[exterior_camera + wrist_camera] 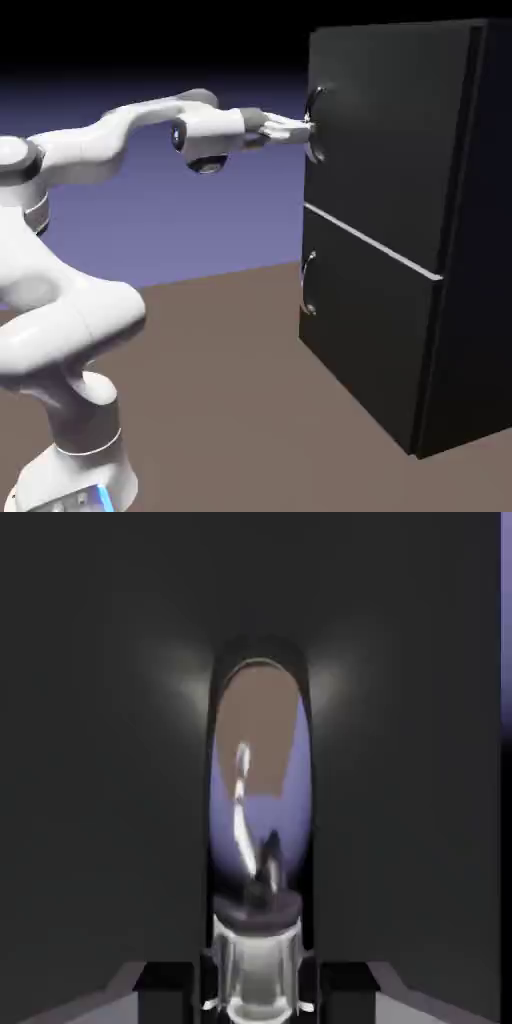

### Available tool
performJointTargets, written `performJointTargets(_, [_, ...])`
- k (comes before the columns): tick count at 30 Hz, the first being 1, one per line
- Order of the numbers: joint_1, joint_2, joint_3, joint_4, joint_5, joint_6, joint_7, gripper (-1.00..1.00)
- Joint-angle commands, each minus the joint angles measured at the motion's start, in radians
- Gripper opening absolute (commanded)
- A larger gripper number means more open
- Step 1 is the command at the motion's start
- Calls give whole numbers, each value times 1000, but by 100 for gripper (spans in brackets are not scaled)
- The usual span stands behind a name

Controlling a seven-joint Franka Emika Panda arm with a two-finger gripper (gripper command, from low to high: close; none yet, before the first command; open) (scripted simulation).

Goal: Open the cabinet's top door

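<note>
The tall, box-shaped cabinet (465,340) stands on the exterior view's right, matte black with straight edges and flat faces, on a dull brown floor (220,380) that looks smooth. Its top door (390,130) is the taller of two flat black panels, upright and flush with the cabinet's front; a thin, pale seam (370,240) slants across the front between it and the shorter lower door (370,330). Near the exterior view's left edge of the top door is a bowed grey metal handle (317,152), with a polished shine, and the lower door carries a similar curved handle (307,287). The arm (85,325), glossy white with rounded, tube-like links, reaches across to the upper one, and the gripper (307,131) is clenched on it. In the hand view the handle is a tall, narrow oval with a mirror-like surface, showing brown and blue-violet reflections, and its bright lower part lies between the two fingertips (165,994), which have squarish black faces. Soft, pale glints spread over the smooth dark panel on both sides of the oval.
</note>
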Motion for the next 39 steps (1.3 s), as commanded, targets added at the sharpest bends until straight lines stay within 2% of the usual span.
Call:
performJointTargets(1, [21, -33, -25, -35, 12, -44, 0, -100])
performJointTargets(11, [181, -340, -234, -373, 75, -477, 0, -100])
performJointTargets(19, [219, -548, -397, -601, 61, -825, 2, -100])
performJointTargets(27, [319, -564, -683, -782, -109, -1075, -129, -100])
performJointTargets(32, [281, -562, -864, -833, -226, -1246, -180, -100])
performJointTargets(39, [59, -568, -998, -857, -257, -1546, -195, -100])
